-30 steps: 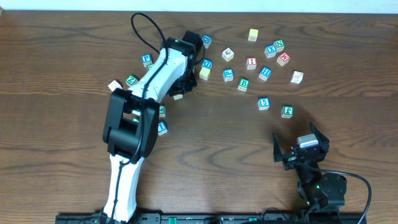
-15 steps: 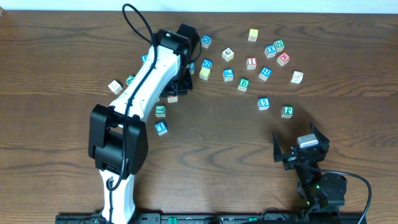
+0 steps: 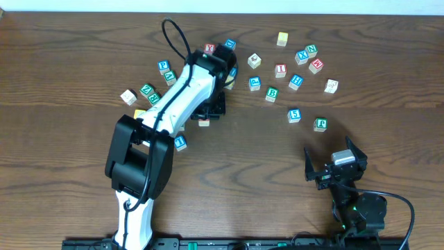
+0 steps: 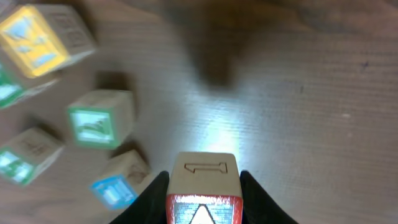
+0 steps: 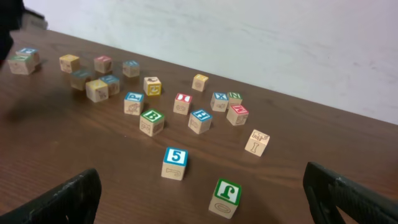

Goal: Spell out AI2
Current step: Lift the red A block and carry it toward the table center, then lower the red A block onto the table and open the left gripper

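A brown wooden worktop (image 3: 263, 173) is seen from above. The left arm (image 3: 173, 104), white and black, reaches from the near edge toward the far edge, left of centre. The right arm (image 3: 357, 208) sits folded at the near right corner, and its right pincer (image 3: 336, 167) is spread wide and holds nothing.

Many loose blocks (image 3: 272, 93) lie scattered in a band along the far edge, from left of centre to the right side. The left pincer (image 4: 204, 202) is pinching a wooden block (image 4: 204, 177), with one finger on each side, over bare wood just on the near side of that band, left of centre. The block is lifted clear. Its top face carries a carved 1. Its front face is red-framed with a white peak, probably the top of an A, though only part of it shows.

A block marked 5 (image 3: 294, 115) sits apart toward the right. No 2 can be made out.

To do this step well, the left arm should carry the block toward the open middle of the worktop, well apart from the band. It should set the block flat with the letter face readable and leave bare wood on one side for two more blocks. The pincer should then spread straight apart so the block does not twist.
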Controlling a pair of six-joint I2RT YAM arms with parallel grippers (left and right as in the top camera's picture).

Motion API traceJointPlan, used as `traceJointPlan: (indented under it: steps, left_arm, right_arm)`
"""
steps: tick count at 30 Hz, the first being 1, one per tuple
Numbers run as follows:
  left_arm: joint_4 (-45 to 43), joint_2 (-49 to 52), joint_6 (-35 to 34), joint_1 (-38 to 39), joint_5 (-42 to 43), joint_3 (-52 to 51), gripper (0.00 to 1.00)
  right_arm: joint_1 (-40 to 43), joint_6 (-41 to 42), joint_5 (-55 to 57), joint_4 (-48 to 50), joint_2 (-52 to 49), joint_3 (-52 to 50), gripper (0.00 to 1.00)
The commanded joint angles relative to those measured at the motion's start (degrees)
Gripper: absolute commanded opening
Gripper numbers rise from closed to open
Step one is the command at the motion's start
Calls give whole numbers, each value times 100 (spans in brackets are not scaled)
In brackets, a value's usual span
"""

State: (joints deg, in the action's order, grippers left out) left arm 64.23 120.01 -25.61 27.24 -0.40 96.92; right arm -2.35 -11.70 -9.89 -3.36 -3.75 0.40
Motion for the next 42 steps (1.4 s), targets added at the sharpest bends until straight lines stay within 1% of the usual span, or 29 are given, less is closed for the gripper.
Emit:
traceJointPlan:
  steps: [1, 5, 12, 21, 25, 34, 42]
  left_arm:
    - [-348, -42, 50, -7, 387, -339, 25]
    - [-909, -42, 4, -4, 455, -579, 24]
    - [-1340, -42, 9, -4, 531, -597, 24]
    - [-1408, -42, 57, 11, 645, -608, 25]
    - [-1473, -42, 205, 11, 713, -678, 25]
    - [-1696, -39, 203, 22, 732, -774, 24]
    - [-1781, -39, 271, 219, 723, -782, 25]
  right_arm:
    - [-35, -57, -79, -22, -2, -4, 99]
    - [-35, -57, -79, -24, -2, -4, 99]
    - [-35, -57, -79, -24, -2, -4, 99]
    - [-35, -57, -79, -24, -2, -4, 99]
    - [-35, -57, -76, -24, -2, -4, 99]
    - [-35, -57, -79, -24, -2, -4, 99]
    - [-35, -57, -79, -24, -2, -4, 99]
